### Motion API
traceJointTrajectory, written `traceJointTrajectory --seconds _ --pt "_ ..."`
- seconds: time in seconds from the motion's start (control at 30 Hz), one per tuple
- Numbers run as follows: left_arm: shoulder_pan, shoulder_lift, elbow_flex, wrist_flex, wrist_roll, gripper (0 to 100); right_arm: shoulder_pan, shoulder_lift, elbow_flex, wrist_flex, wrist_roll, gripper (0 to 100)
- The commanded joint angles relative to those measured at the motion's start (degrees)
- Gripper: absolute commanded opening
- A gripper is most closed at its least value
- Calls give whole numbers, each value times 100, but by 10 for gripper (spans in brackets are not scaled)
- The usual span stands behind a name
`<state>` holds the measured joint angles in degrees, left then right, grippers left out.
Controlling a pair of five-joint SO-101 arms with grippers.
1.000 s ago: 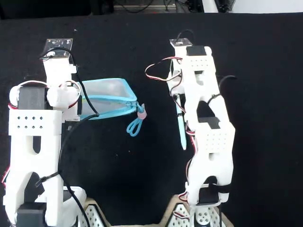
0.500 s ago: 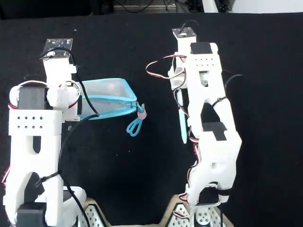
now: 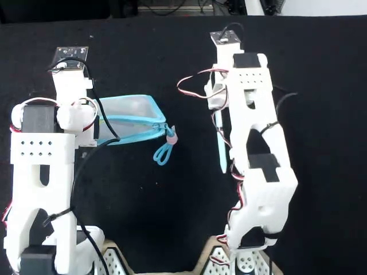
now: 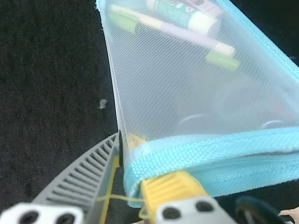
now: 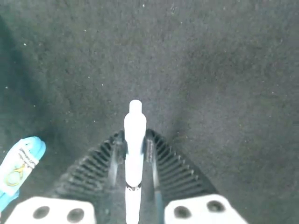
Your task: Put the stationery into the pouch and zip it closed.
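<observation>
A clear mesh pouch (image 3: 129,117) with light blue trim lies at the left, its blue zip loop (image 3: 164,152) trailing toward the middle. Through its mesh (image 4: 187,84) show a glue stick (image 4: 187,9) and a green-capped pen (image 4: 173,32). My left gripper (image 4: 128,149) is shut on the pouch's trimmed corner, beside the left arm (image 3: 63,120). My right gripper (image 5: 134,135) is shut on a thin white pen (image 5: 133,149), held just above the black cloth.
Black cloth (image 3: 321,86) covers the whole table. The arm bases (image 3: 229,258) stand at the near edge. Open cloth lies between the two arms and to the far right.
The right arm has lifted its gripper a little and swung slightly right. The left arm and the pouch have stayed in place; the white pen has moved with the right gripper.
</observation>
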<state>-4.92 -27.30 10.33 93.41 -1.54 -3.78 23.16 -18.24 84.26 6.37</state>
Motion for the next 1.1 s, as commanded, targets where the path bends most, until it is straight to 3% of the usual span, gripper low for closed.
traceJointTrajectory --seconds 0.0,0.37,1.07 --pt "40 70 127 -9 44 30 35 -602 251 -352 -53 10" --pt "48 70 127 -9 53 30 35 -1305 1253 -1152 -53 10" --pt "48 79 127 -9 62 30 35 -2281 1798 -1204 -211 10"
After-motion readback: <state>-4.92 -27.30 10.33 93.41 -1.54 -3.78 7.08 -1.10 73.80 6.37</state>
